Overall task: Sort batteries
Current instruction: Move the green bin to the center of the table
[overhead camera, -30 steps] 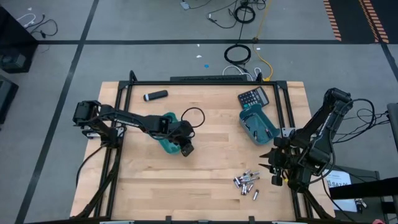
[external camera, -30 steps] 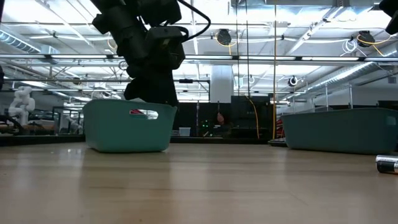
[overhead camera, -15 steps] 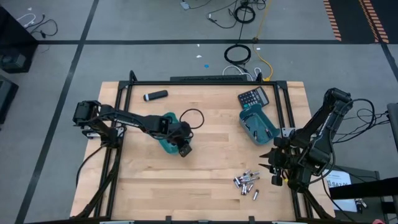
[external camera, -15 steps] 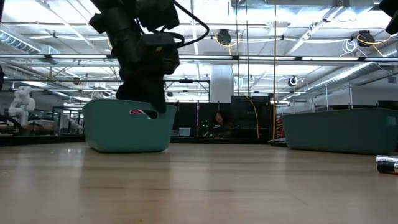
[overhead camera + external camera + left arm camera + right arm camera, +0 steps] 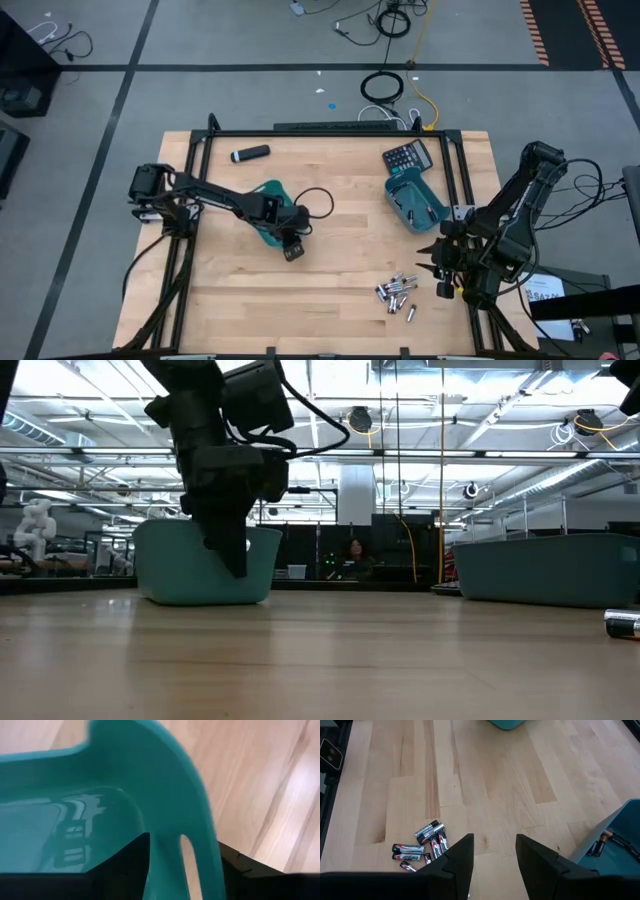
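left gripper (image 5: 291, 247) fingers straddling left teal bin (image 5: 262, 213) wall, shifted nearer since earlier, right gripper (image 5: 441, 272) parked, spread, batteries (image 5: 397, 293) unmoved

A robotics lab or industrial workshop hall is shown. A wooden table (image 5: 300, 290) in a black metal frame (image 5: 330, 132) is set on a grey concrete floor (image 5: 200, 40) marked with dark tape lines, where loose cables (image 5: 382, 87) are coiled. Beyond the table, exposed ceiling trusses (image 5: 480, 455) and strip lights are seen.
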{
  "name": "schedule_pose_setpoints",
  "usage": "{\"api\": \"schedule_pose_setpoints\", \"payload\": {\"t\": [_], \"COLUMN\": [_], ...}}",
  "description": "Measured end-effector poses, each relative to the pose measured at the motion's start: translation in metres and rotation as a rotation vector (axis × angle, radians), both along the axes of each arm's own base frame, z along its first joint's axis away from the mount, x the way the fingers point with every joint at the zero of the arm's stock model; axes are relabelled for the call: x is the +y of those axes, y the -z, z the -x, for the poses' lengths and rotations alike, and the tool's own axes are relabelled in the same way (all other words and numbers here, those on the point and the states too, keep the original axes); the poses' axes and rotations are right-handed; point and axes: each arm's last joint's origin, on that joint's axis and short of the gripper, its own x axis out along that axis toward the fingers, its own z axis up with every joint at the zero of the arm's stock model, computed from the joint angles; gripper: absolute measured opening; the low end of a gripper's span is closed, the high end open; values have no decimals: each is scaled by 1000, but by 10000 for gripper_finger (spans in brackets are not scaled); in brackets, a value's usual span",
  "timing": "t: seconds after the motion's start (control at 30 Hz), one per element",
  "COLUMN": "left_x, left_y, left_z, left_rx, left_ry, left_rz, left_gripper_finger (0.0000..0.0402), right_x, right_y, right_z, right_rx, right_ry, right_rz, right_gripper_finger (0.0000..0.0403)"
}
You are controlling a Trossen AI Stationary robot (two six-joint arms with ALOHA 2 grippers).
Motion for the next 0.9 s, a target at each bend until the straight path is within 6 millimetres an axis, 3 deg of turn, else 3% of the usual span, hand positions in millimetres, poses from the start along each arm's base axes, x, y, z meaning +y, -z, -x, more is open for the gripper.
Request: {"api": "schedule_pose_setpoints", "payload": {"t": [0.33, 0.67, 0.9], "left_x": [-7, -7, -12], "left_y": [-18, -22, -21], "left_z": [-12, -13, -10], "left_rx": [-67, -70, -76], "left_ry": [162, 276, 570], "left_rz": [-70, -163, -270], "left_gripper_finger": [169, 169, 169], "right_x": [-1, -1, -1], "right_y": [0, 0, 0], "right_z": [0, 0, 0], "right_rx": [0, 0, 6], "right_ry": [0, 2, 3], "right_rz": [10, 9, 4], "right_gripper_finger": [137, 137, 137]}}
